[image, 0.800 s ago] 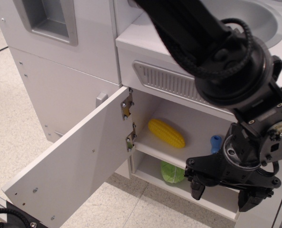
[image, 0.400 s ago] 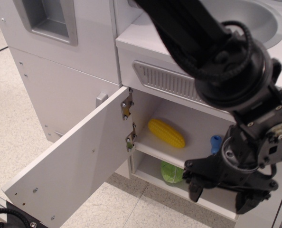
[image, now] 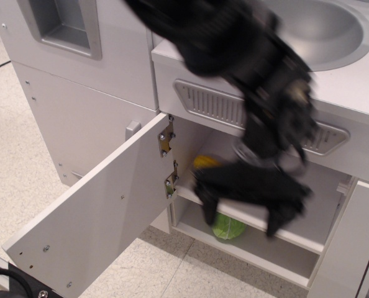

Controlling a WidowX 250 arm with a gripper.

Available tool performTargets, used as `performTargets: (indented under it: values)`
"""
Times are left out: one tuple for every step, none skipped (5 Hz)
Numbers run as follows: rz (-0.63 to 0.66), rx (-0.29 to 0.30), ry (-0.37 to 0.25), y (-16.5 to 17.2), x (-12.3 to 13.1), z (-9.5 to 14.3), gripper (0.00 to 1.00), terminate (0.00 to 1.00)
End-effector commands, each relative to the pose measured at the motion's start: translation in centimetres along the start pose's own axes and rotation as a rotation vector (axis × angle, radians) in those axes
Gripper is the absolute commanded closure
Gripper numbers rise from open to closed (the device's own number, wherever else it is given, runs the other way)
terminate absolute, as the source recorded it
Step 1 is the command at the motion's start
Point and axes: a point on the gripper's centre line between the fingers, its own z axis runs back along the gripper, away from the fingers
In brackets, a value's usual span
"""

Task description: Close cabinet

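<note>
The cabinet point(image: 296, 254) is a white compartment with one inner shelf, and it stands open. Its flat white door point(image: 91, 217) swings out to the lower left on two silver hinges point(image: 166, 136). My black gripper point(image: 243, 211) is motion-blurred in front of the opening, right of the door, fingers point(image: 208, 208) pointing down and spread apart with nothing between them. A yellow corn cob point(image: 204, 162) on the shelf is mostly hidden behind the gripper. A green vegetable point(image: 227, 226) lies on the cabinet floor.
A silver sink basin point(image: 321, 28) sits in the counter above, over a grey vent grille point(image: 209, 102). A taller white unit with a recessed grey handle point(image: 66, 28) stands at left. Another white panel point(image: 349, 248) stands at right. The floor is speckled tile.
My arm and gripper have swung quickly leftward, from the right side of the cabinet opening to its middle, now covering the corn. The door has not moved.
</note>
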Motion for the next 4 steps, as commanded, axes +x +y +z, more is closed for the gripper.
performTargets:
  values:
    - [0.071, -0.023, -0.052, 6.3, 3.5, 1.7, 0.00, 0.00]
    - [0.012, -0.042, -0.047, 9.7, 4.3, 1.8, 0.00, 0.00]
    - [-0.086, -0.062, -0.035, 12.2, 5.2, 1.8, 0.00, 0.00]
    - [-0.199, -0.055, -0.026, 14.2, 6.0, 0.9, 0.00, 0.00]
